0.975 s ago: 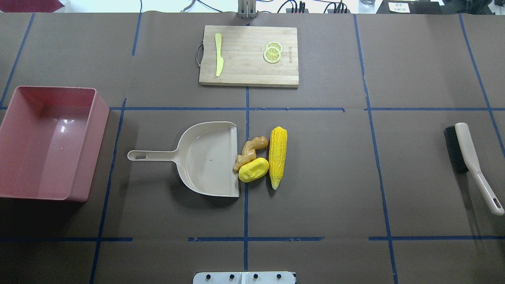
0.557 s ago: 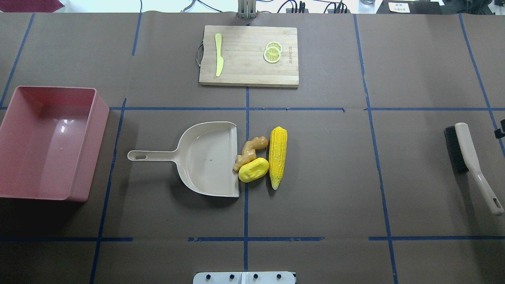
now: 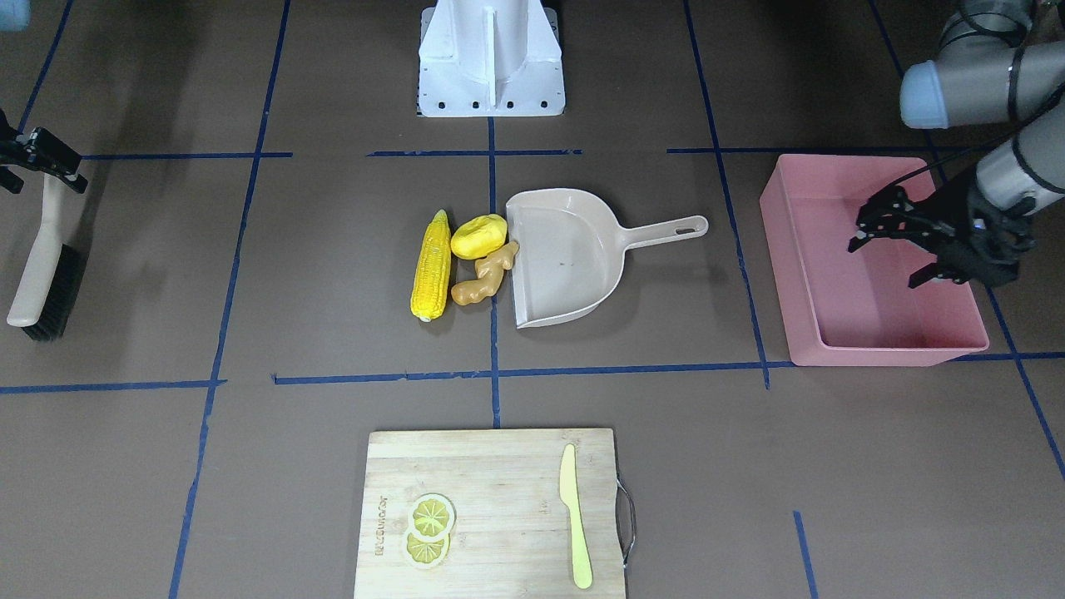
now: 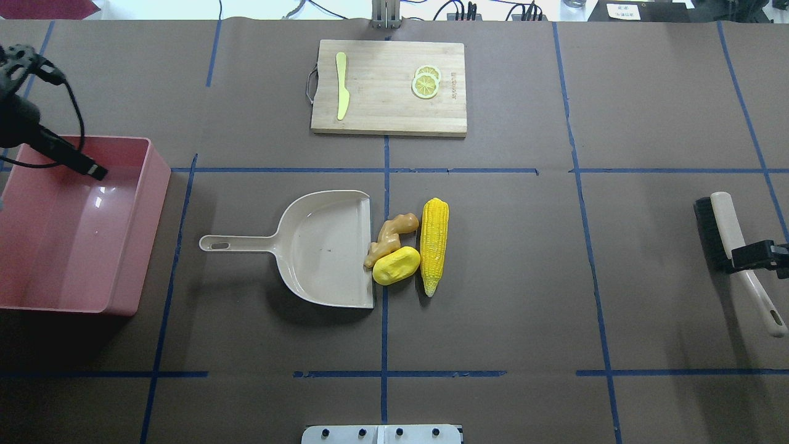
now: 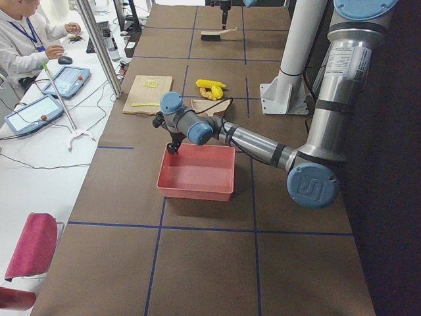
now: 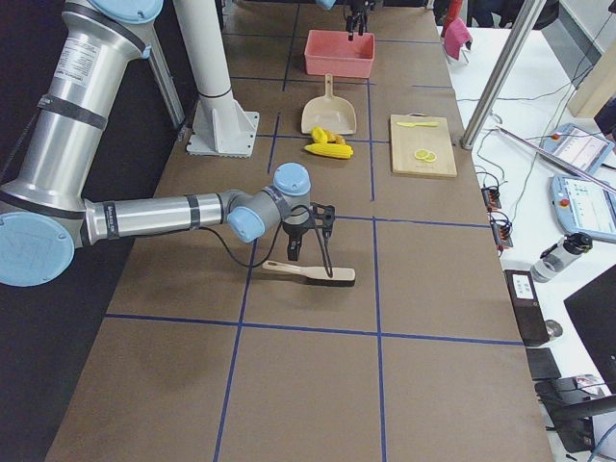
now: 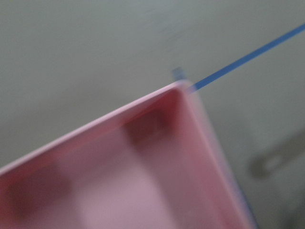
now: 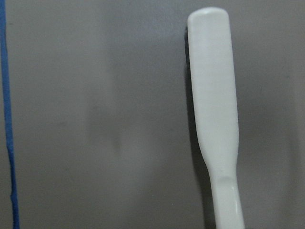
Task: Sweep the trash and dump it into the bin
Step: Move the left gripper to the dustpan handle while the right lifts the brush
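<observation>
Trash (image 4: 407, 250) on the table, both arms at the table's ends

Your left gripper (image 3: 897, 249) hangs with its jaws spread wide and nothing between them, above the bin (image 3: 778, 266), inside that pink tub's outline near its corner nearest the cutting board; the tub holds nothing.

Your right gripper (image 6: 310, 245) hangs over the brush (image 4: 724, 225), above the pale handle just past the bristle head; the right side view shows its fingers apart and not closed on the handle; the brush lies flat on the table.

At the table's middle you will find the dustpan (image 4: 320, 246) lying flat, its handle pointing toward the bin; the ginger root (image 4: 389, 234) and the potato-like lump (image 4: 396, 265) lie touching its open lip; the corn cob (image 4: 434, 243) lies alongside them on the far side from the pan.

On the far cutting board (image 4: 382, 105) lie a knife (image 4: 341, 86) and lemon slices (image 4: 426, 82).
</observation>
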